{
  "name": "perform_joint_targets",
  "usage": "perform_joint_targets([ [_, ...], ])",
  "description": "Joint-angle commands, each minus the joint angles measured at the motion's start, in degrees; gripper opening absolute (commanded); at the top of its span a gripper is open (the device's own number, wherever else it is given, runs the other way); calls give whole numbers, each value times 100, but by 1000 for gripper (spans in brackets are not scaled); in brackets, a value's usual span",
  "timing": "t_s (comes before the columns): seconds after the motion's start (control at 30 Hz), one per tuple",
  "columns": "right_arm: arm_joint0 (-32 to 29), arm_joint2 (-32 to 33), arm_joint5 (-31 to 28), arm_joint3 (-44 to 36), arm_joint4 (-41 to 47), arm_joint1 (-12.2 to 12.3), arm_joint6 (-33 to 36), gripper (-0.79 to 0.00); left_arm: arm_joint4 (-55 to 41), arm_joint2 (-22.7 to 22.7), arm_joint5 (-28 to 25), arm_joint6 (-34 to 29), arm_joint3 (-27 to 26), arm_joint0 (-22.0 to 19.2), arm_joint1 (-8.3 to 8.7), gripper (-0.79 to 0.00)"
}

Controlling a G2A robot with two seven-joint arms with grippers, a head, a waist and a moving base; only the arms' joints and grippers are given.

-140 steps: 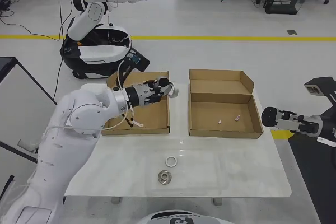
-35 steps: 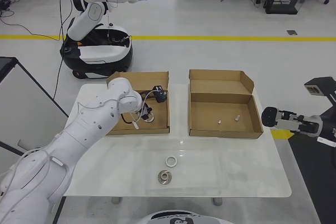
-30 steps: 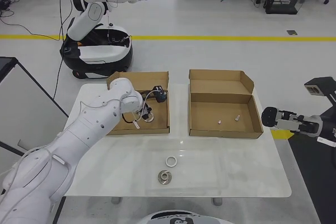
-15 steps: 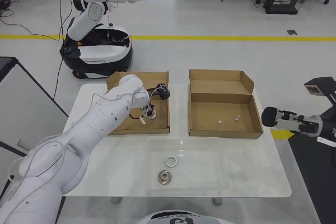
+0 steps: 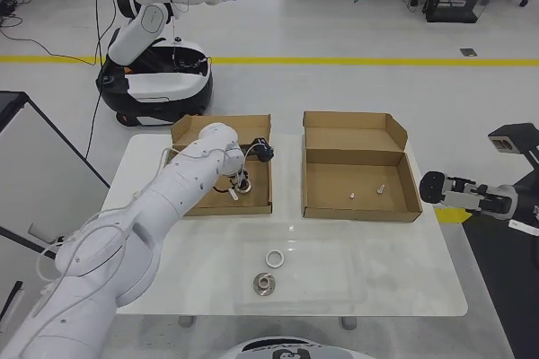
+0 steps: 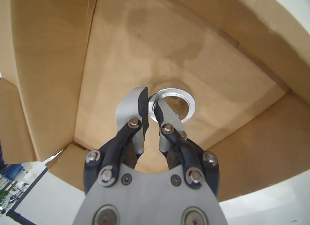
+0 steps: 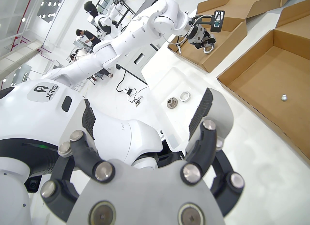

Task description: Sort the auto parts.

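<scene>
Left fingers clamp metal ring low inside cardboard box; right fingers spread, empty, beside second box

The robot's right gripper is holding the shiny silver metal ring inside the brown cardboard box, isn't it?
Not quite: the left gripper holds the shiny silver metal ring inside the brown cardboard box, as the left wrist view shows.

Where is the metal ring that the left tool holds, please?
The left wrist view shows the metal ring pinched in the left tool, inside the left cardboard box, near its right wall.
</scene>
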Motion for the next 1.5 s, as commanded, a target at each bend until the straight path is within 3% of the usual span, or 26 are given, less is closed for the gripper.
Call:
perform_joint_targets([
  [0.0,0,0,0,0,1,0,0,0,-6,16,-22,29,127,-10,-63,-785],
  [0.07,0,0,0,0,1,0,0,0,8,35,-46,42,240,-26,-123,-779],
  [0.17,0,0,0,0,1,0,0,0,-1,45,-82,77,395,-43,-204,-705],
  [0.23,0,0,0,0,1,0,0,0,13,53,-110,98,490,-60,-252,-523],
  [0.33,0,0,0,0,1,0,0,0,30,55,-120,123,622,-85,-316,-394],
  [0.4,0,0,0,0,1,0,0,0,40,52,-154,139,699,-106,-350,-166],
  [0.57,0,0,0,0,1,0,0,0,66,23,-216,163,838,-175,-409,-28],
  [0.87,0,0,0,0,1,0,0,0,111,-110,-282,194,853,-316,-397,0],
  [1.1,0,0,0,0,1,0,0,0,153,-255,-381,0,510,-389,-284,0],
  [1.3,0,0,0,0,1,0,0,0,117,-513,-451,-394,-162,-348,-35,0],
  [1.47,0,0,0,0,1,0,0,0,106,-837,-436,-998,-1240,-69,309,0],
])
